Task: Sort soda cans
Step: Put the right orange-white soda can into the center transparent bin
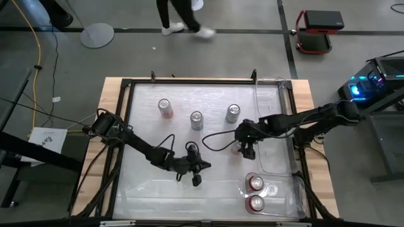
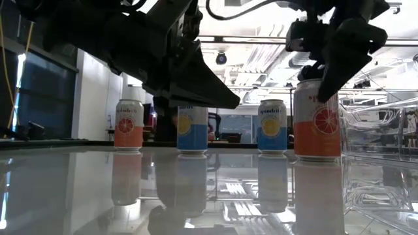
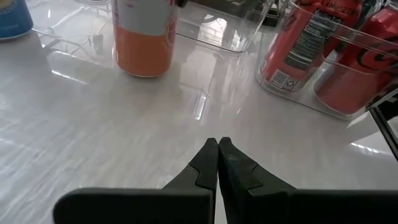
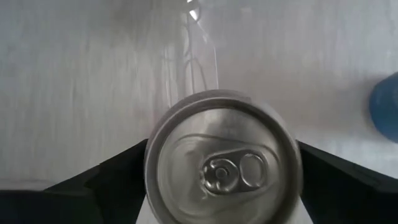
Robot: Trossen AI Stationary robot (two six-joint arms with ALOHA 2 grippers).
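Note:
My right gripper [image 1: 245, 150] stands over an orange-and-white soda can [image 2: 317, 124] right of the table's middle and is open around it. My left gripper [image 1: 196, 178] is shut and empty above the near middle of the table, with its closed fingertips [image 3: 217, 144] pointing toward that can [image 3: 144, 37]. Three more cans stand upright on their bases in a far row: one orange-and-white and two blue-and-yellow [image 1: 232, 113]. Two red cans [image 1: 255, 183] [image 1: 255, 203] stand in a clear bin. My right gripper comes from above, pointing down, with one finger [image 4: 118, 171] on each side of the can's upper wall just under the silver top [image 4: 224, 155]. The can is between them, not yet gripped. It is upright, and its base [image 2: 317, 156] appears to rest on the table.
A clear plastic bin [image 1: 297, 189] at the near right corner holds the red cans. A second clear bin [image 1: 281, 94] runs along the right edge. A dark frame borders the glossy white table. Open surface lies at the near left. A person walks beyond the far edge.

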